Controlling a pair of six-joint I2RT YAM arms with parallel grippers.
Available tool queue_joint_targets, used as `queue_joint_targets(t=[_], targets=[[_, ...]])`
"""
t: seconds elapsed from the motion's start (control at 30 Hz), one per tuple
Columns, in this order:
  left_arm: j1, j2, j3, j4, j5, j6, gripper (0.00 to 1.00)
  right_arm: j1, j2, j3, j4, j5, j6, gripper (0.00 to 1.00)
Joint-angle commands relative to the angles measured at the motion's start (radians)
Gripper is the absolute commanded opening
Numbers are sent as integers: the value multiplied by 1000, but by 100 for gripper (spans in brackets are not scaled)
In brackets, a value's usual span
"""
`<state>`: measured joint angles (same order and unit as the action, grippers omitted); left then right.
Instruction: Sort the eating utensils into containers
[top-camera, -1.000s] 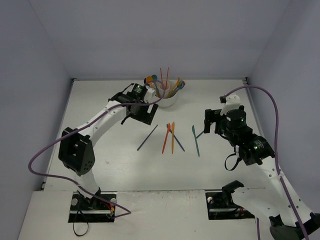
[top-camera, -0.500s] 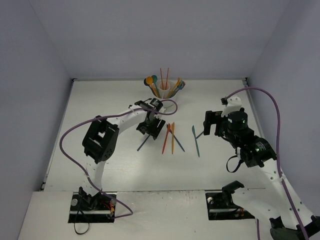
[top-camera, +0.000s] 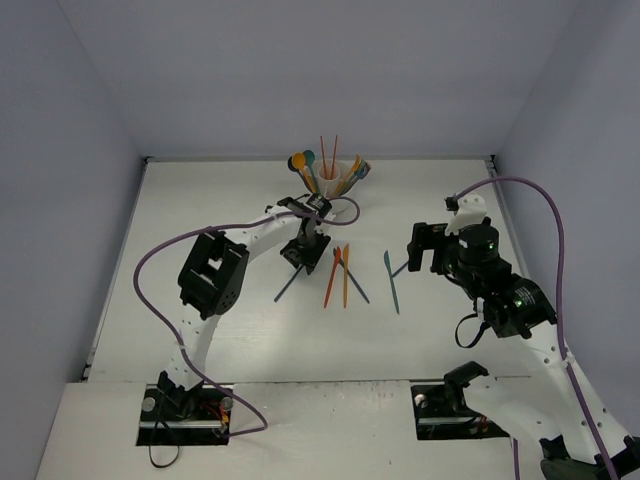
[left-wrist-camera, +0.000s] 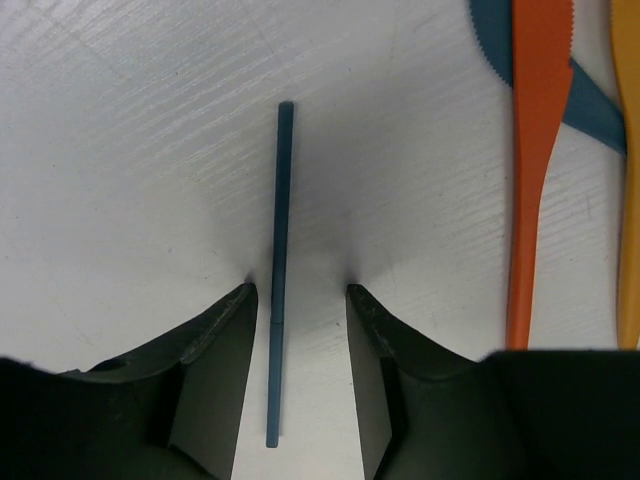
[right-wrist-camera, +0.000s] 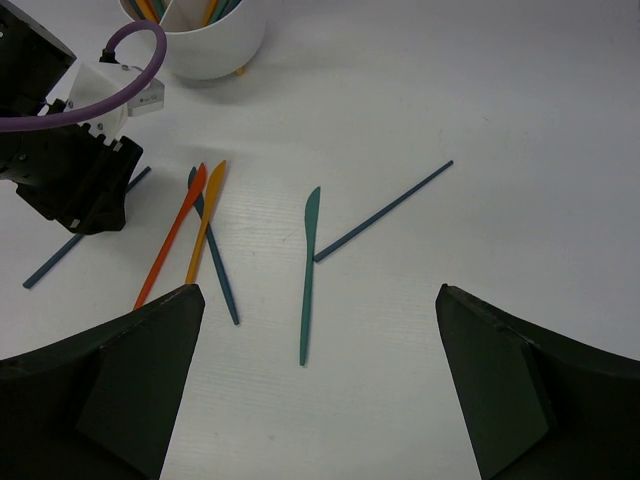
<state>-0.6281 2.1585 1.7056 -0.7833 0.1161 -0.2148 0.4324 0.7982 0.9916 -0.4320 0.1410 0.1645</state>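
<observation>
Six utensils lie loose on the desk (top-camera: 260, 340). The rest stand in the white cup (right-wrist-camera: 215, 48) at the far middle, with handles and spoon heads fanning above its rim. They overlap too much for a sure count, but they look like the larger share, so the sorting seems well past halfway.

The loose six lie in a rough row in front of the cup. Leftmost is a thin dark blue stick (left-wrist-camera: 282, 220). To its right lie a red knife (left-wrist-camera: 540, 150) and an orange piece (left-wrist-camera: 630, 150) side by side, with a blue knife (left-wrist-camera: 592, 102) crossing under both. Further right a teal knife (right-wrist-camera: 308, 270) lies alone. A second stick (right-wrist-camera: 385, 208) slants away from it, its lower end just beside the knife.

The left claw (top-camera: 306, 252) is down at the desk over the first stick. Its jaws stand partly apart, one on each side of the stick's near half. A gap shows on both sides, so nothing is gripped yet. This stick looks like the piece in hand: it needs pinching, lifting and dropping into its compartment. The cup's dividers cannot be made out from here.

The right claw (top-camera: 420, 250) hovers above the desk's right side, near the second stick, with its jaws spread wide and empty. Five more pieces would follow the stick into the cup.
</observation>
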Motion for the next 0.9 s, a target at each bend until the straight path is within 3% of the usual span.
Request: queue_joint_targets(t=[0.0, 0.27, 0.53, 0.73, 0.87], targets=[[5, 9, 40, -25, -16, -9, 32, -3, -3, 35, 32, -7, 12, 100], [5, -13, 4, -25, -41, -16, 1, -3, 2, 35, 32, 1, 8, 100], [6, -194, 26, -23, -109, -14, 0, -3, 20, 41, 32, 17, -2, 100], [15, -278, 187, -9, -179, 14, 0, -3, 35, 56, 33, 33, -10, 100], [33, -299, 286, 128, -190, 26, 0, -3, 39, 65, 32, 40, -14, 100]])
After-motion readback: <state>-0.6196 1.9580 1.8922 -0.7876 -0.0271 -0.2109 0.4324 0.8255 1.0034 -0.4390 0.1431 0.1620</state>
